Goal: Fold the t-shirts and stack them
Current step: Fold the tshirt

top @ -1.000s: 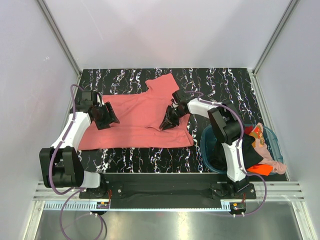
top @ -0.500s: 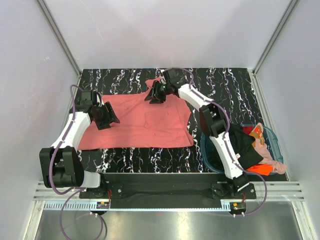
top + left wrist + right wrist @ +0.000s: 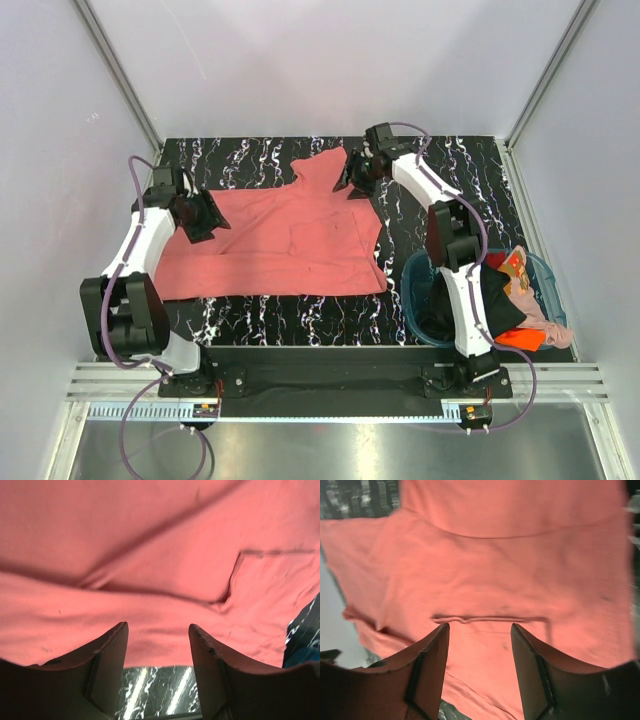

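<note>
Black marbled table [image 3: 480, 190], white walls on three sides. On its left and middle the red shirt [image 3: 270, 250] lies partly folded, long axis running 9 to 3 o'clock, with one flap poking toward 12. At the shirt's 9 o'clock end I have my left claw [image 3: 205, 216], fingers spread with nothing between them. Its wrist camera shows the cloth lying just ahead of the tips. Over the 1 o'clock corner, beside that flap, hangs my right claw [image 3: 352, 175], fingers likewise spread and empty, cloth beneath. So each arm has its own end: left is nearer the 9 o'clock edge, right is nearer the far corner. I judge the fold already begun, and the next pinch needs both claws down on an edge. At 4 o'clock the other shirts [image 3: 500, 300] sit heaped in the basket [image 3: 412, 290].
</note>
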Tool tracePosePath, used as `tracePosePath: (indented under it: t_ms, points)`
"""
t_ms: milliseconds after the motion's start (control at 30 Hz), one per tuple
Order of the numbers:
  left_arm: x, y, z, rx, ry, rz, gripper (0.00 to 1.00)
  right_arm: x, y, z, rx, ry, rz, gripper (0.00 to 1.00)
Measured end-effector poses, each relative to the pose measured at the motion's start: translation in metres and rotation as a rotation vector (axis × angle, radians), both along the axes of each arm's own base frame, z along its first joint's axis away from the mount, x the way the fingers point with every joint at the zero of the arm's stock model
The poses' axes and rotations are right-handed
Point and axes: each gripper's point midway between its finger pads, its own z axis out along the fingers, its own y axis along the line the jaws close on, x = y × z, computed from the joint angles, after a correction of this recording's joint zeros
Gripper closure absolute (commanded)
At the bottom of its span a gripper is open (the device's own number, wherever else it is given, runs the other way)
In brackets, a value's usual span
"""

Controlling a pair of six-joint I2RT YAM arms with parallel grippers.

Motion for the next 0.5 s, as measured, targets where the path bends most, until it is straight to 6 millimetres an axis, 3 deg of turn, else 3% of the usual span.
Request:
tracePosePath:
  t_ms: [100, 200, 333, 500]
  points:
    - [0.012, 0.006, 0.001, 0.002, -0.007, 0.018, 0.42, -0.004, -0.024, -0.008, -0.071, 0.032, -0.012, 0.37]
    - [0.006, 0.010, -0.005, 0.020, 0.035, 0.047, 0.35, -0.022, -0.036, -0.012, -0.152, 0.064, 0.027, 0.31]
    - [-0.004, 0.019, -0.011, 0.062, 0.090, 0.090, 0.34, -0.040, -0.045, -0.005, -0.245, 0.059, 0.088, 0.23]
    - [-0.003, 0.026, -0.014, 0.086, 0.105, 0.119, 0.34, -0.034, -0.057, 0.011, -0.326, -0.026, 0.088, 0.15]
